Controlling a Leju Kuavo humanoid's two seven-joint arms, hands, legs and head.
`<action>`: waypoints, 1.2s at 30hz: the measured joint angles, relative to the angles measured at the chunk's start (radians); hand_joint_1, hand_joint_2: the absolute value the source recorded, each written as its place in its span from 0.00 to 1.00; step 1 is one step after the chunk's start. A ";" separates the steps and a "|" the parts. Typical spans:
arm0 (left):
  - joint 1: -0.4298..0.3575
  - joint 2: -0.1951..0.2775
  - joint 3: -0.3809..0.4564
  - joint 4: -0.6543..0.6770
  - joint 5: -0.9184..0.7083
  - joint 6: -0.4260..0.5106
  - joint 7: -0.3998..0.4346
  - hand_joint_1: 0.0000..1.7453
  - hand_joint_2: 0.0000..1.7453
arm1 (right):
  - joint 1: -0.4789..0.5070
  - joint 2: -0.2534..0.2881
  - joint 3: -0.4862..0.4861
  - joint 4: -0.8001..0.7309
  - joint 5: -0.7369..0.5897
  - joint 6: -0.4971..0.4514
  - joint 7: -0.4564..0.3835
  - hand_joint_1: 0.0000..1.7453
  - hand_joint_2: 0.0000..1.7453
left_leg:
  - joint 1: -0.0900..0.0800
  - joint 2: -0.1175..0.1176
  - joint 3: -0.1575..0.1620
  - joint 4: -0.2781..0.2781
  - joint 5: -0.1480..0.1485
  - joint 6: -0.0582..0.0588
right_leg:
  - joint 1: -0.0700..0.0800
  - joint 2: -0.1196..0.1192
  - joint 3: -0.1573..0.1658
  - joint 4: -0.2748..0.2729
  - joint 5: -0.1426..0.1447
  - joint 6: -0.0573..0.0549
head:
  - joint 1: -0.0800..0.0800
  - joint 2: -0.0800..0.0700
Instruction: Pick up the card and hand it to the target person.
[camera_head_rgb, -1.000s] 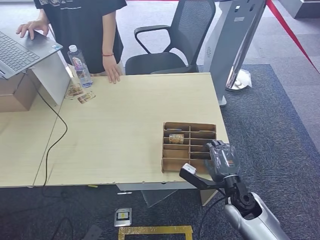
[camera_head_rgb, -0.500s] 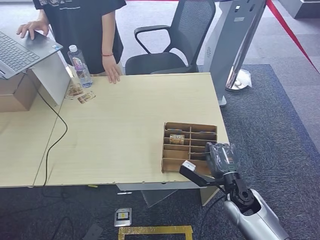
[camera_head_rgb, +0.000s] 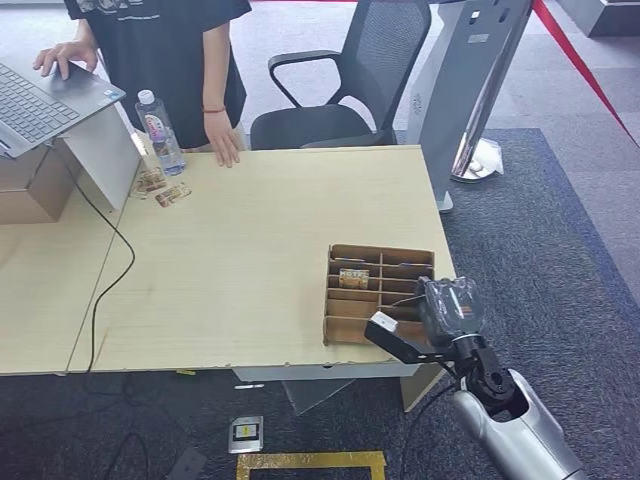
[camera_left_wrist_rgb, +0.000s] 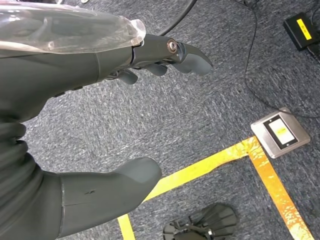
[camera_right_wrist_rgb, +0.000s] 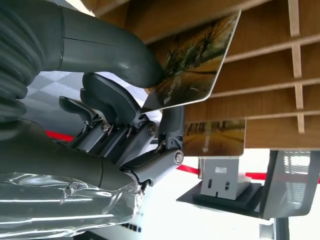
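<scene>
My right hand (camera_head_rgb: 447, 311) hovers at the near right corner of the slotted cardboard box (camera_head_rgb: 392, 259) on the table. In the right wrist view its thumb (camera_right_wrist_rgb: 113, 50) and fingers (camera_right_wrist_rgb: 109, 102) pinch a card (camera_right_wrist_rgb: 196, 65) printed with an autumn-tree picture, held just off the box's dividers (camera_right_wrist_rgb: 264, 80). A second card (camera_head_rgb: 352, 276) stands in a slot of the box (camera_right_wrist_rgb: 213, 137). The target person (camera_head_rgb: 166, 60) stands at the table's far side, one hand (camera_head_rgb: 225, 150) resting on the tabletop. My left hand (camera_left_wrist_rgb: 75, 65) hangs over the carpet with fingers spread, holding nothing.
A laptop (camera_head_rgb: 41, 100) on a stand, a water bottle (camera_head_rgb: 160, 133) and two loose cards (camera_head_rgb: 172, 194) sit at the far left. A black cable (camera_head_rgb: 113, 270) crosses the table. An office chair (camera_head_rgb: 355, 75) and a kiosk stand (camera_head_rgb: 468, 90) are behind the table.
My right hand has shifted slightly to the right and risen a little at the box's near corner. The person has not moved.
</scene>
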 joint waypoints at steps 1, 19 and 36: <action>0.000 0.000 0.000 0.000 0.000 -0.001 -0.001 0.00 1.00 | -0.002 -0.004 -0.006 -0.013 -0.013 0.015 -0.008 1.00 1.00 | 0.000 0.000 0.000 0.000 0.000 0.000 | 0.000 0.000 0.000 0.000 0.000 0.000 | 0.000 0.000; 0.001 0.005 0.000 0.000 -0.002 -0.007 -0.014 0.00 1.00 | -0.012 -0.154 -0.184 -0.379 -0.295 0.147 0.011 1.00 1.00 | 0.000 0.000 0.000 0.001 0.000 0.000 | 0.000 0.000 0.000 0.000 0.000 0.001 | 0.000 0.000; -0.002 -0.003 0.000 0.000 -0.017 0.003 -0.010 0.00 1.00 | -0.057 -0.143 -0.287 -0.443 -0.238 -0.181 0.095 1.00 1.00 | 0.000 -0.001 -0.001 0.001 0.000 0.000 | 0.000 0.000 0.001 0.000 0.000 0.001 | 0.000 0.000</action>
